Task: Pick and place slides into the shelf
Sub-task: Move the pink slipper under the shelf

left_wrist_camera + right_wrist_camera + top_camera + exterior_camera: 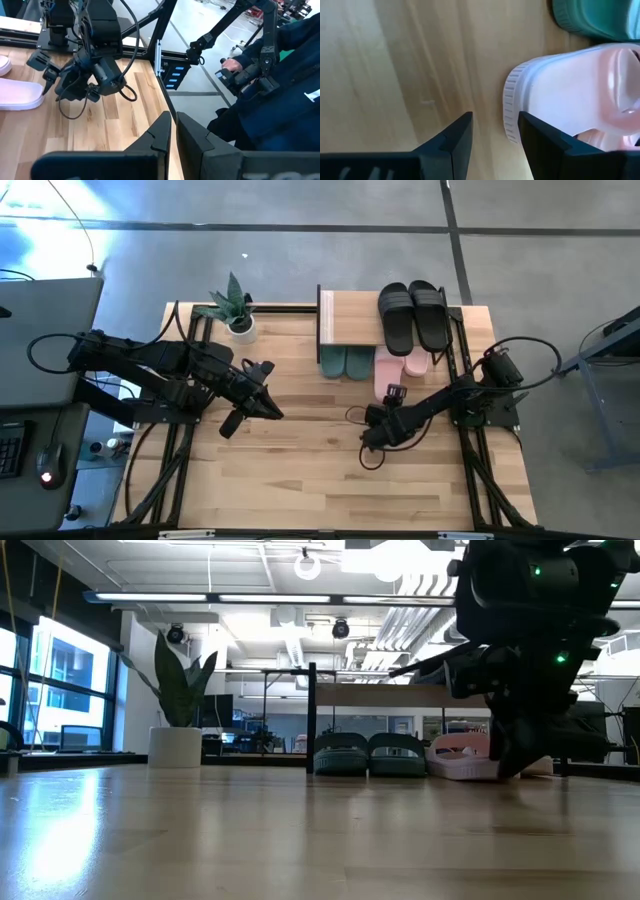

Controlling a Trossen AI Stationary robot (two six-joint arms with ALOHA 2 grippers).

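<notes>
Wooden bench (pixel 300 480): right hand (pixel 495 132), fingers apart and empty, should slide squarely around the pink slide (pixel 570 95) before squeezing.

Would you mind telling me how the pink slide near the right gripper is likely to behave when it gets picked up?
The pink slide looks like thick moulded foam, so it is probably light and slightly squashy rather than floppy. Its ribbed sole edge should give the right gripper some grip. Lying flat on the table, it seems unlikely to roll, though a nudge might slide it.
</notes>
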